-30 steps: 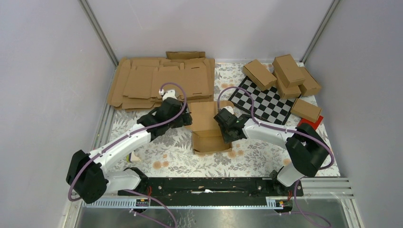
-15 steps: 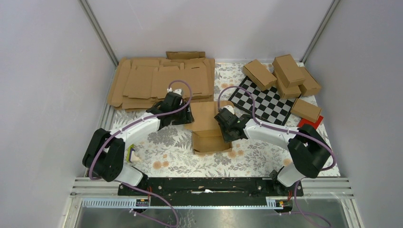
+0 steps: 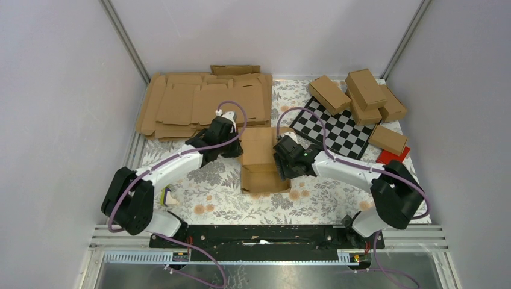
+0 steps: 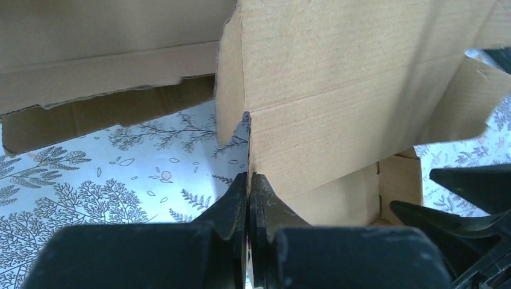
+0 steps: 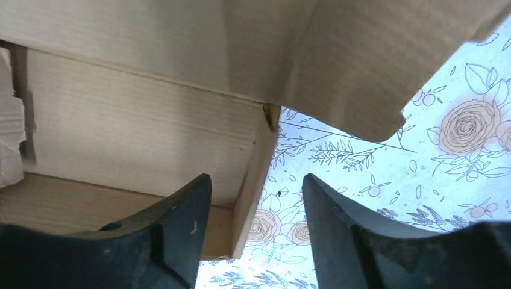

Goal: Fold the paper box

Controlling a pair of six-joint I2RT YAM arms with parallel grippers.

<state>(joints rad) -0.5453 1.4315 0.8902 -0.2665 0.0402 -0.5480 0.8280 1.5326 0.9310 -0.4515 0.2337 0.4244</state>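
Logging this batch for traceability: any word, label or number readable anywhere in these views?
None readable.
The paper box, flat cardboard sheets and folded boxes are plain brown; the floral tablecloth and checkered mat carry only patterns.
The small yellow-and-white item by the left arm's base is too small to tell.

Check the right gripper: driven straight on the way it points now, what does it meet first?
The paper box. Its upright side wall stands edge-on between the right gripper's open jaws, so that wall would likely run in between them before either finger touches anything. Depth is unclear, though.
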